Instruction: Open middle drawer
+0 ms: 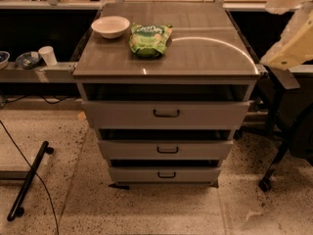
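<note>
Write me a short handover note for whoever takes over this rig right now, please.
End effector: raised at the upper right, beyond the cabinet's right edge, touching nothing.
Middle drawer: second of three fronts on the grey cabinet, black handle at centre, untouched.
Done: nothing yet, by the look of it.
Left: reach the handle, grip it, pull the drawer out.
On the cabinet top: white bowl, green snack bag.
</note>
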Controlling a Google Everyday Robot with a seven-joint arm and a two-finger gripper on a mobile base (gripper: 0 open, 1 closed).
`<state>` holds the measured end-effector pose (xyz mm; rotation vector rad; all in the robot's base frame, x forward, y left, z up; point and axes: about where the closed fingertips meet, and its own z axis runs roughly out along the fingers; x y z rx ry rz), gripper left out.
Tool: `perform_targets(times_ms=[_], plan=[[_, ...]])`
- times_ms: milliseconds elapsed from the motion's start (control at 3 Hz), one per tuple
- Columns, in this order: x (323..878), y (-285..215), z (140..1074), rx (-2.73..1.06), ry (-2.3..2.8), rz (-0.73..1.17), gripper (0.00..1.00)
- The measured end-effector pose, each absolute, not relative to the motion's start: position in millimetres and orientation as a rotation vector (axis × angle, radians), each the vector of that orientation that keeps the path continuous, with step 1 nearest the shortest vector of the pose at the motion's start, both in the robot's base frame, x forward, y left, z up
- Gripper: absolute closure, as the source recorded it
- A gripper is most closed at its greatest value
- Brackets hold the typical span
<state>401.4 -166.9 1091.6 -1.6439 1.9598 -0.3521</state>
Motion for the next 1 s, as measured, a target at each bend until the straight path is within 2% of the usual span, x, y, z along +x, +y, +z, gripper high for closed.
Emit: perform_targets(times_ms=[333,1000], plan=[[401.4,-166.9,1091.6,-1.644,1.960,-0.352,0.30],[401.4,-166.9,1091.6,-1.644,1.960,-0.352,0.27]])
